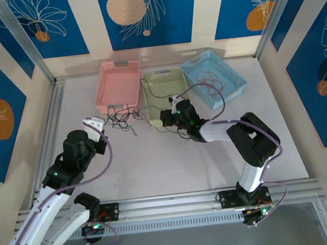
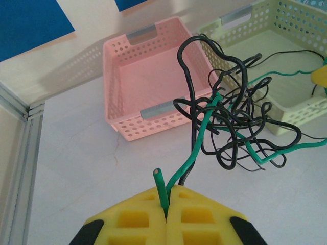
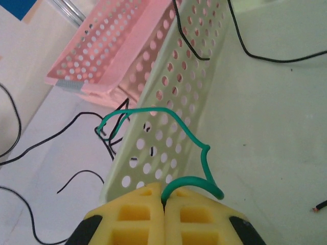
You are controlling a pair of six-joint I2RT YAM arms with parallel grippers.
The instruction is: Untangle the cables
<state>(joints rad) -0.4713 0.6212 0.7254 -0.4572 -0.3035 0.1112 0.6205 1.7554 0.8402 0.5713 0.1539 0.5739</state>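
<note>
White tabletop (image 1: 155, 163) carries a perforated pink basket (image 2: 133, 130) and curly cables (image 2: 231, 122).

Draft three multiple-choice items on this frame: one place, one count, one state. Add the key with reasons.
1. The right gripper hovers at which basket? A the pink one; B the pale green basket; C the blue one.
2. How many baskets are set out? A two; B three; C four.
3. The left gripper is: A open; B shut on nothing; C shut on a green wire.

Key:
- B: it sits right at that basket's holed wall.
- B: pink, pale green and blue stand in a row.
- C: the wire runs out from between its closed jaws.
</note>
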